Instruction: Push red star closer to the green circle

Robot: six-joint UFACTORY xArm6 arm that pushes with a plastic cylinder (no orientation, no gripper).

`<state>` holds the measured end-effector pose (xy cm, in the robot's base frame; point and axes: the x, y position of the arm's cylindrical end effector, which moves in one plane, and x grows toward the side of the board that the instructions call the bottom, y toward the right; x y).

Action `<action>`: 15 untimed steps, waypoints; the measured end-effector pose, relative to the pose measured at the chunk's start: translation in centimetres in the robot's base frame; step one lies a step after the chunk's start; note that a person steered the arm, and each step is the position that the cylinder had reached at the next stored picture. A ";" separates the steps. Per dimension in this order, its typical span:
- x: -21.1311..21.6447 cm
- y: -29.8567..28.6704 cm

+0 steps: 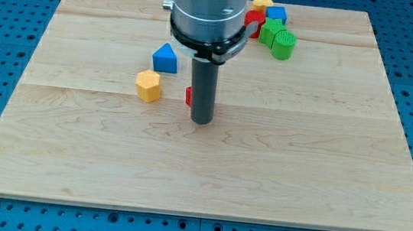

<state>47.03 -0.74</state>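
A wooden board point(337, 191) lies on a blue pegboard surface, seen from above and in front. The arm has no gripper and nothing is gripped; it ends in a dark rod whose tip point(201, 121) rests on the board near its middle.

The red star point(189, 96) is almost wholly hidden behind the rod. Only a thin red sliver shows at the rod's left edge, just above the tip, so the star appears to sit touching the rod on its far side, toward the view's top.

The green circle point(282, 44) lies well away from the tip, up and to the view's right, at the near edge of a tight cluster. That cluster also holds a second green block point(269, 29) of unclear shape, a red block point(253, 20) partly behind the arm, a blue block point(277, 14) and a yellow block point(263, 1).

Left of the tip sit a yellow hexagon point(148, 85) and, above it, a blue triangle point(166, 57), both apart from the rod.

Judging from this, the coming push should run up and rightward. The board between the tip and the green circle is bare, while the cluster sits near the board's top edge, leaving little room beyond it.
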 end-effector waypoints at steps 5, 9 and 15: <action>-1.9 -4.4; -6.1 1.3; -5.4 8.7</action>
<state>41.63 7.93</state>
